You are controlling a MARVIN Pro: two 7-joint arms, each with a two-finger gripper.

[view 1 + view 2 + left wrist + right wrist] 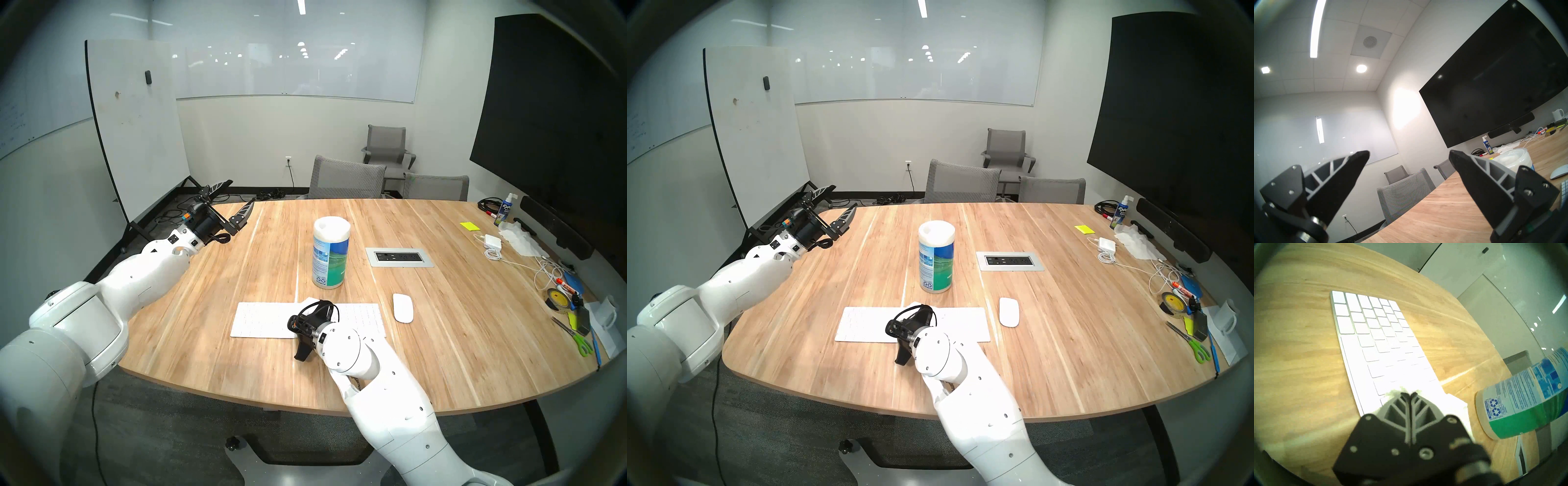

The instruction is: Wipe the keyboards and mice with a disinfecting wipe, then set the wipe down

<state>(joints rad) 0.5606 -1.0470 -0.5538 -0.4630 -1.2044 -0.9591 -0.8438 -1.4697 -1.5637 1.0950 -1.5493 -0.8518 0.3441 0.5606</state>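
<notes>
1. Right gripper (1409, 394) — jaws pressed together, pinching the wipe (1454, 405), which spreads white beneath and beside the tips on the keyboard (1373, 338).
2. Keyboard — flat on the wooden table (441, 339), near edge, just in front of the wipes canister (330, 253); the arm covers its middle.
3. Mouse (402, 307) — just beside the keyboard's right end, apart from it, apparently not yet wiped.
4. Left gripper (234, 202) — jaws spread wide, holding nothing, raised over the table's far left edge.
5. Step in hand, as judged: wiping the keys. Keep the tips low with light, even pressure, sweep along the rows toward the uncovered end, and avoid shoving the thin board or bunching the cloth.
</notes>
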